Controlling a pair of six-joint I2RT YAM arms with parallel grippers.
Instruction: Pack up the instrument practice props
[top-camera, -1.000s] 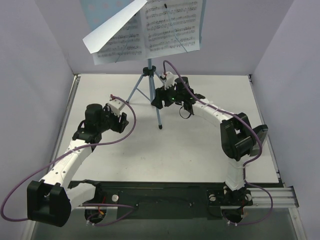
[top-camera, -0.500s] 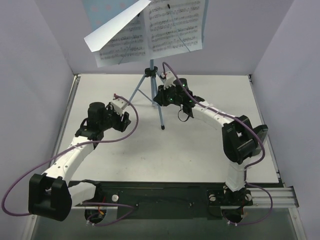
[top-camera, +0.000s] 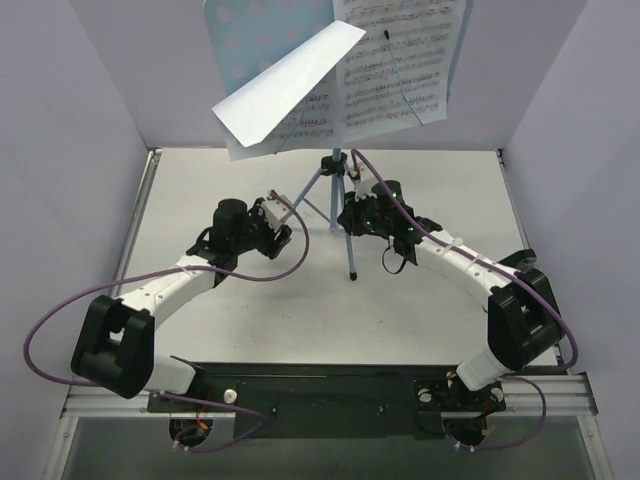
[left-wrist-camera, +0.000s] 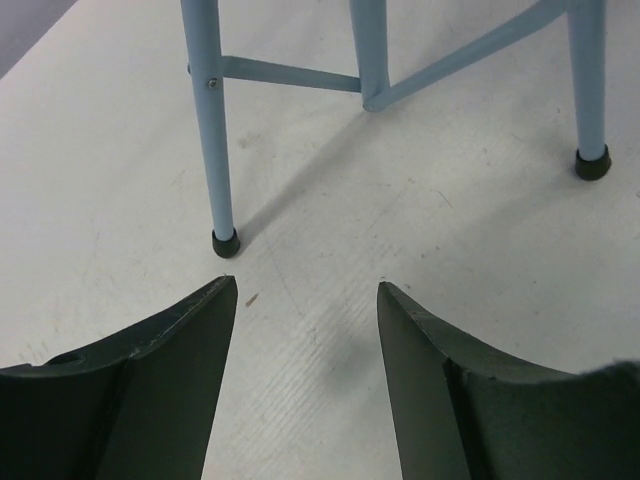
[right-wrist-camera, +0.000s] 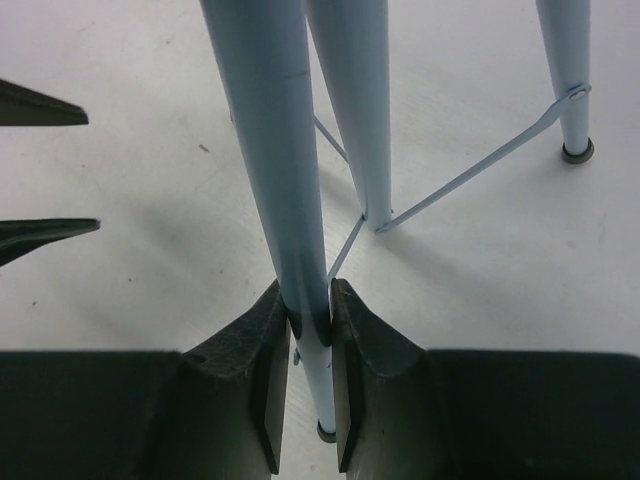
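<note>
From above, the music stand (top-camera: 258, 28) is upright near the back of the table (top-camera: 430, 310), with its tripod legs spread. The sheet music (top-camera: 400, 70) is open on its desk, and one loose page (top-camera: 290, 85) juts forward and to the left off the rest. The right gripper (top-camera: 350, 215) is low at the legs, while the left gripper (top-camera: 280, 235) sits just beside them on the other side. From this height I cannot tell how either set of jaws stands. In the left wrist view, the left gripper (left-wrist-camera: 305, 300) is spread wide and holds nothing. It hangs some way above the tabletop, pointing at the gap between one blue leg (left-wrist-camera: 210, 150), which ends in a black rubber foot (left-wrist-camera: 226, 243), and another leg (left-wrist-camera: 588, 80) off to the right. The thin cross-braces are extended. In the right wrist view, the right gripper (right-wrist-camera: 308, 320) is clamped around a blue leg (right-wrist-camera: 270, 120), with both pads pressed against the tube. The other legs and their braces fan out behind it, and the left gripper's open tips show at the left edge. By my reading the packing has barely begun: nothing is folded, the pages have not yet been gathered off the desk, and the tripod is fully open. The metronome does not appear in any view, so I cannot say whether it has been put away. What remains seems to be collecting the sheets, collapsing the legs and stowing everything.
</note>
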